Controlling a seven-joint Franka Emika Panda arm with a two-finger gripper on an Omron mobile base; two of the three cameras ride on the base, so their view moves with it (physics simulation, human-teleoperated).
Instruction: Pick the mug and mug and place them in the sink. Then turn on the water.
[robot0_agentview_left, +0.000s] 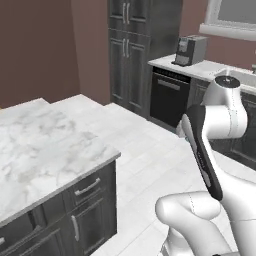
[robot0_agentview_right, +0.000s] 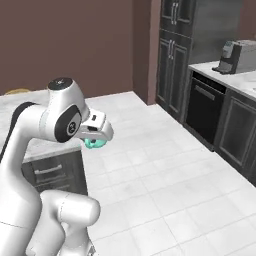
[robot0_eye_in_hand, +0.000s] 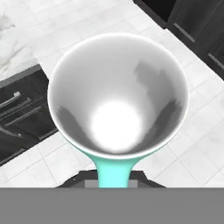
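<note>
Glossy white, rounded arm (robot0_agentview_left: 220, 150) built of bulbous shells joined at thin seams. Round dark grey cap (robot0_agentview_left: 227, 82) atop the upper joint of that arm, ringed in black. Long black strip running down one link below that cap. Black disc on the joint's side, marked with a pale curved line.

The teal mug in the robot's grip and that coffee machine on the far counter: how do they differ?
The teal mug is teal outside and white inside; the coffee machine is grey and dark. The mug is carried in the air above the tiled floor, gripped by its handle, while the machine stands on the white counter. The mug is a rounded open cup; the machine is a boxy block. Both are kitchen things for drinks.
</note>
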